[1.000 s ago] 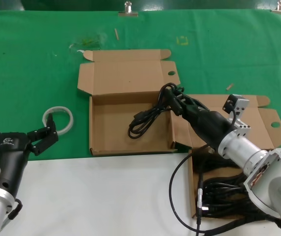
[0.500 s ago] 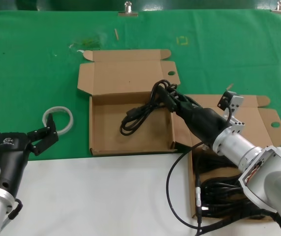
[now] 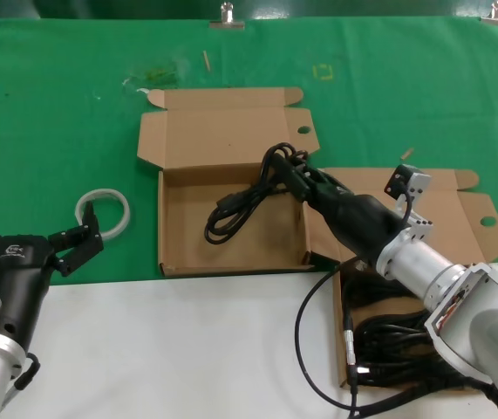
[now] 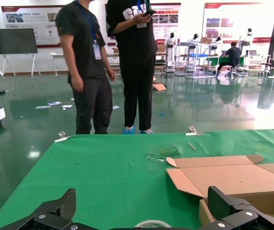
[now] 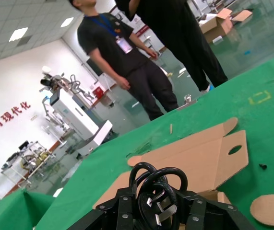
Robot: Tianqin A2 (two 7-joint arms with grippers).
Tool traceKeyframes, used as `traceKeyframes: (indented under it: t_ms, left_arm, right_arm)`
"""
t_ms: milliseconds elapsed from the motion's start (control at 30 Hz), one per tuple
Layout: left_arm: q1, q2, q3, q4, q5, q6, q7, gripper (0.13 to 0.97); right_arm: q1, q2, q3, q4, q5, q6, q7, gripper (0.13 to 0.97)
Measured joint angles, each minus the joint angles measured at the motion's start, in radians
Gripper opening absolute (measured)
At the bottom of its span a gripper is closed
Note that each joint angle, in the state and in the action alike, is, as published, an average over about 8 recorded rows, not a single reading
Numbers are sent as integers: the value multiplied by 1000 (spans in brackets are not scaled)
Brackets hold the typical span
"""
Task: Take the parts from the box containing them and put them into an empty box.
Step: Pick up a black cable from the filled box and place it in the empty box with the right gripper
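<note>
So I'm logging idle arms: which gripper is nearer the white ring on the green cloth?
Left. The left gripper hangs open just beside the white ring, towards the robot. The right gripper is far across, over the empty box, shut on a power cord.

Empty box lies left of the parts box.

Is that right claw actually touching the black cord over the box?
Touching. In the right wrist view the right gripper has its fingers closed around the cord, whose plug prongs sit between them; the head view shows the rest dangling over the empty box.
</note>
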Motion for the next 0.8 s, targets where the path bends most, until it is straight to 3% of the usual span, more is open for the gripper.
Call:
traceKeyframes:
  t_ms: [467, 800]
  left_arm:
    - [0, 0, 0, 0, 0, 0, 0, 966]
    - [0, 0, 0, 0, 0, 0, 0, 966]
  right_arm:
    - [-35, 0, 35, 74, -91, 19, 42, 219]
    - [-35, 0, 35, 74, -91, 19, 42, 406]
